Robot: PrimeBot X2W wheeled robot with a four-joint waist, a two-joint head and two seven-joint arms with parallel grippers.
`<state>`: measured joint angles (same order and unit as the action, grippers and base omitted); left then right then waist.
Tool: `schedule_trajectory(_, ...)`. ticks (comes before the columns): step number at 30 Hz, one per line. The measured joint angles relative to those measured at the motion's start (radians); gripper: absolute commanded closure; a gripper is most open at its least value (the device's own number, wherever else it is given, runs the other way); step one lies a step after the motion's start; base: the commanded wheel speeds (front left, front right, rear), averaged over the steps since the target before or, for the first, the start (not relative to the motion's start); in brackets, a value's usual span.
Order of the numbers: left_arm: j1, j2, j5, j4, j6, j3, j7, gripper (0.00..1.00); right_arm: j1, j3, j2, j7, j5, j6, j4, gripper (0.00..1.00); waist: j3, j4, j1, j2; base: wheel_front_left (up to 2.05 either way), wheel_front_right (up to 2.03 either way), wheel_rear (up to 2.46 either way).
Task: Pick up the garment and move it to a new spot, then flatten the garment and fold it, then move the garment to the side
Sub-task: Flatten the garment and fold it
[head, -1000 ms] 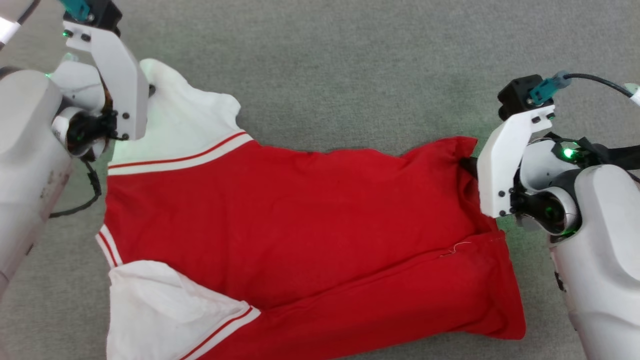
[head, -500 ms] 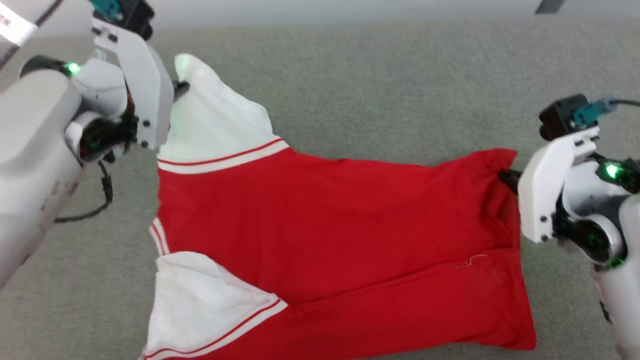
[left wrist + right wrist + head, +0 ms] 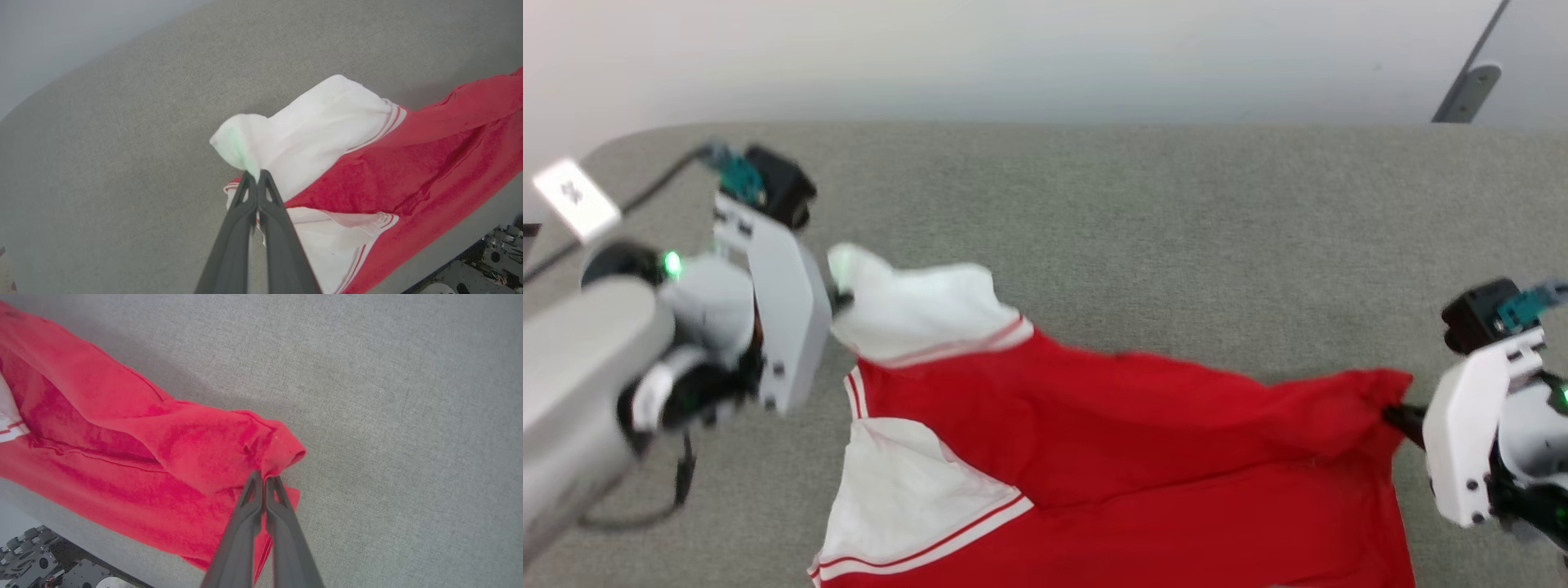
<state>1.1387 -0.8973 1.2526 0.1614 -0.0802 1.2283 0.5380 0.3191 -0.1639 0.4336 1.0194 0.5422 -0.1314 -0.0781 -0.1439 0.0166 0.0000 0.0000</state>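
The shirt (image 3: 1143,457) lies across the near part of the grey table (image 3: 1176,204), its nearer half resting on the cloth; the right gripper (image 3: 265,478) is clamped on a red hem corner and the left gripper (image 3: 257,176) on the white sleeve tip, at opposite ends, probably to lift it taut without bunching; beyond, bare table, then a pale wall (image 3: 1013,57).

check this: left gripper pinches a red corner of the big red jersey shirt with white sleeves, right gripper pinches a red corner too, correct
No: the left gripper pinches a white sleeve of the red jersey shirt, not a red corner; the left wrist view shows it. The right gripper does pinch a red corner.
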Motion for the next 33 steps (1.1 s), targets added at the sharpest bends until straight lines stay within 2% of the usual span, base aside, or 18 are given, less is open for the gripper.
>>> schedule_trajectory(5,-0.103,-0.100,0.039,-0.234,-0.131,0.012,0.022,1.00,-0.098,0.049,0.004,0.045,0.012,0.000,-0.053,1.00,0.021,-0.018,0.0000,0.0000,0.00,0.00,0.00)
schedule_trajectory(7,-0.150,-0.121,0.048,-0.296,-0.166,0.019,0.021,1.00,-0.134,0.064,0.000,0.059,0.012,0.000,-0.060,1.00,0.025,-0.020,0.0000,0.0000,0.00,0.00,0.00)
schedule_trajectory(10,-0.227,-0.123,0.071,-0.340,-0.193,0.030,0.014,1.00,-0.179,0.080,-0.018,0.064,0.012,0.000,-0.053,1.00,0.026,-0.019,0.0000,0.0000,0.00,0.00,0.00)
schedule_trajectory(14,-0.304,-0.092,0.104,-0.305,-0.189,0.035,-0.011,1.00,-0.198,0.081,-0.044,0.055,0.001,0.000,-0.013,1.00,0.028,-0.016,0.0001,0.0000,0.00,0.00,0.00)
schedule_trajectory(21,-0.364,-0.002,0.145,-0.111,-0.106,0.039,-0.038,1.00,-0.169,0.039,-0.076,0.028,-0.005,0.000,0.086,1.00,0.033,-0.006,0.0000,0.0000,0.00,0.00,0.00)
schedule_trajectory(22,-0.370,0.012,0.150,-0.087,-0.095,0.040,-0.040,0.90,-0.162,0.032,-0.077,0.026,-0.005,0.000,0.098,1.00,0.035,-0.005,0.0000,0.0000,0.00,0.00,0.00)
schedule_trajectory(23,-0.373,0.021,0.156,-0.063,-0.087,0.039,-0.046,0.88,-0.159,0.027,-0.078,0.025,-0.005,0.000,0.106,1.00,0.038,-0.005,0.0000,0.0000,0.00,0.00,0.00)
schedule_trajectory(24,-0.375,0.027,0.166,-0.046,-0.081,0.035,-0.047,0.72,-0.155,0.024,-0.079,0.023,-0.004,0.000,0.115,0.91,0.042,-0.004,0.0000,0.0000,0.00,0.00,0.00)
schedule_trajectory(25,-0.376,0.033,0.168,-0.029,-0.077,0.034,-0.050,0.59,-0.151,0.023,-0.080,0.022,-0.003,0.000,0.121,0.77,0.046,-0.004,0.0000,0.0000,0.00,0.00,0.00)
schedule_trajectory(26,-0.376,0.038,0.168,-0.017,-0.070,0.031,-0.056,0.31,-0.146,0.021,-0.080,0.018,0.000,0.000,0.121,0.62,0.050,-0.004,0.0000,0.0001,0.00,0.00,0.00)
schedule_trajectory(27,-0.376,0.042,0.171,-0.009,-0.068,0.028,-0.060,0.11,-0.144,0.019,-0.080,0.019,0.007,0.000,0.122,0.24,0.055,-0.004,0.0000,0.0000,0.00,0.00,0.00)
schedule_trajectory(28,-0.376,0.045,0.172,-0.003,-0.066,0.026,-0.065,0.03,-0.144,0.016,-0.079,0.019,0.018,0.000,0.122,0.22,0.061,-0.004,0.0000,0.0001,0.00,0.00,0.00)
schedule_trajectory(29,-0.376,0.046,0.172,0.000,-0.065,0.023,-0.074,0.00,-0.144,0.014,-0.077,0.019,0.021,0.000,0.120,0.07,0.067,-0.005,0.0000,0.0001,0.00,0.00,0.00)
schedule_trajectory(30,-0.377,0.046,0.172,0.002,-0.065,0.018,-0.083,0.00,-0.144,0.013,-0.071,0.016,0.022,0.000,0.114,0.00,0.073,-0.006,0.0000,0.0000,0.00,0.00,0.00)
schedule_trajectory(33,-0.385,0.041,0.171,-0.012,-0.065,0.011,-0.110,0.00,-0.150,0.032,-0.064,-0.004,0.038,0.000,0.100,0.00,0.093,-0.009,0.0000,0.0000,0.00,0.00,0.00)
